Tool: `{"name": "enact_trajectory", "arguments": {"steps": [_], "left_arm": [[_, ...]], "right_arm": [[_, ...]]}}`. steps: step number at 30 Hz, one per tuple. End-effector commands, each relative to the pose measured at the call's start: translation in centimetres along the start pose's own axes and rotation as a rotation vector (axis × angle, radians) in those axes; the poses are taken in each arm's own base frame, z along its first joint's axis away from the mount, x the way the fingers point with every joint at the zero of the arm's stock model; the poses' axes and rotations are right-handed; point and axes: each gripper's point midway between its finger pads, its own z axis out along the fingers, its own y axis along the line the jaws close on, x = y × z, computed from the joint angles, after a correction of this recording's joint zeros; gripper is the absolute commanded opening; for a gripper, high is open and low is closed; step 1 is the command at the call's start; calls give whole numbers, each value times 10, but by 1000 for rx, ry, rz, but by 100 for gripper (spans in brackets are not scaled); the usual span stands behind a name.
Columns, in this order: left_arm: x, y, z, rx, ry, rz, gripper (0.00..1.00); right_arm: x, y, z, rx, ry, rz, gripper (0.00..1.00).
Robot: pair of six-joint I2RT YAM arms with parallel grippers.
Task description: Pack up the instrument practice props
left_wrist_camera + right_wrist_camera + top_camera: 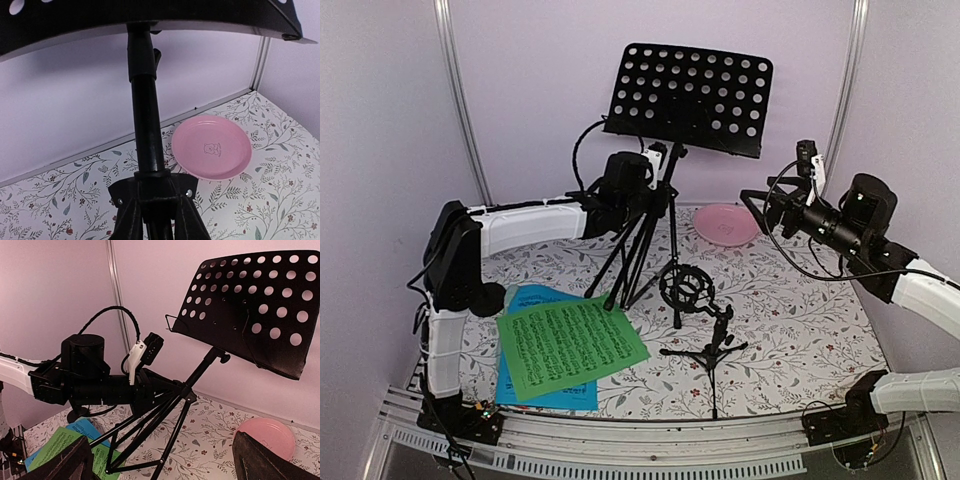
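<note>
The black perforated sheet-music rack (pixel 690 98) stands tilted on its tripod pole (pixel 147 125) at the back middle. My left gripper (pixel 655 190) is shut on the stand just below the leg hub (pixel 152 192). In the left wrist view my gripper (pixel 155 225) is at the bottom edge, around the legs. A green music sheet (pixel 570 345) lies on a blue one (pixel 535 297) at the front left. One black mic support stands at mid table: a small tripod with a ring mount (pixel 685 288). My right gripper (pixel 760 205) hangs open, empty, in the air at the right.
A round pink plate (pixel 725 223) lies at the back right on the flowered table cover (pixel 800 330), under my right gripper and just right of the stand's pole. Lilac walls close the back and sides. The stand's legs (pixel 150 440) slant down to the cover near the sheets.
</note>
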Motion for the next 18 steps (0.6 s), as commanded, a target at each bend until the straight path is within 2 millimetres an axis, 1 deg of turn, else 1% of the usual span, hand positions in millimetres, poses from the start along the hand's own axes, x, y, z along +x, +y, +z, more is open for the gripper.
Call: {"name": "enact_trajectory", "arguments": {"steps": [1,4,5,6,8,11,14,18], "left_arm": [[-136,-17,-60,64,-394,-6,0],[-142,-27,-69,78,-415,14,0],[-145,-31,-73,85,-423,18,0],[-147,-34,-77,89,-431,18,0],[-150,-39,-82,99,-439,15,0],[-151,-45,-86,99,-445,28,0],[-150,-46,-87,98,-447,39,0],[-153,-48,-90,106,-455,50,0]], "right_arm": [[-14,-12,19,55,-45,5,99],[-4,-17,41,42,-19,31,99],[-3,-17,48,31,-11,47,99],[-7,-16,55,18,-11,57,99],[-6,-17,63,7,-10,93,99],[-3,-17,61,-12,-31,165,99],[7,-19,55,-14,-31,207,99],[13,-32,47,30,-20,226,99]]}}
